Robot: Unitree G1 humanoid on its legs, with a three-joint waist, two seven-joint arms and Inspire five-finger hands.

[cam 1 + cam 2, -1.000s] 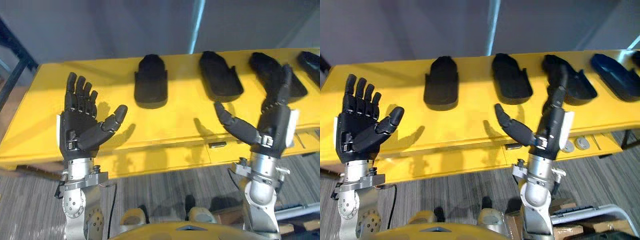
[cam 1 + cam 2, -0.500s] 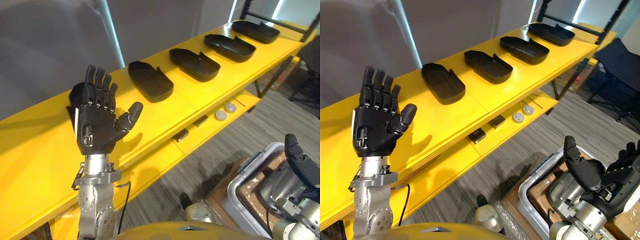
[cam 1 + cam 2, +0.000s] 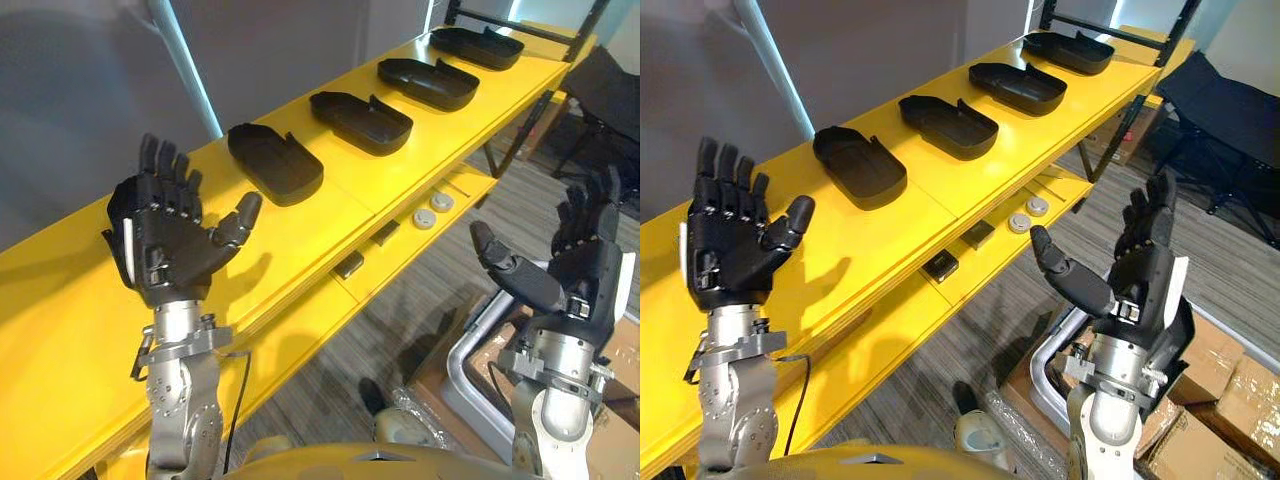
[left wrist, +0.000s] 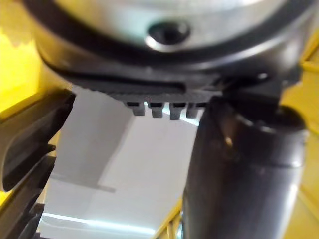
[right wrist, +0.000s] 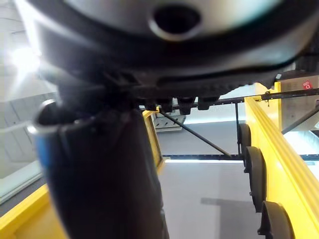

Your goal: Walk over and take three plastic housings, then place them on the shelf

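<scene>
Several black plastic housings lie in a row, open side up, on the yellow shelf [image 3: 330, 215]. The nearest housing [image 3: 275, 163] is followed by a second [image 3: 360, 122] and a third [image 3: 432, 82] farther along. My left hand [image 3: 165, 245] is raised upright over the shelf's near end, open, short of the nearest housing and holding nothing. Off the shelf's front edge, my right hand [image 3: 585, 270] stands upright over the floor, open and empty, its thumb [image 5: 99, 174] straight in the right wrist view.
A lower yellow ledge carries two round discs [image 3: 432, 208] and small dark blocks [image 3: 348, 265]. A grey bin [image 3: 470, 365] sits on the floor by my right arm, with cardboard boxes [image 3: 1230, 390] inside it. A black chair [image 3: 1230, 110] and a black rack frame [image 3: 1110, 20] stand at the far end.
The camera has swung, so the shelf now runs diagonally away. My right hand has risen a little. The left hand keeps its open pose.
</scene>
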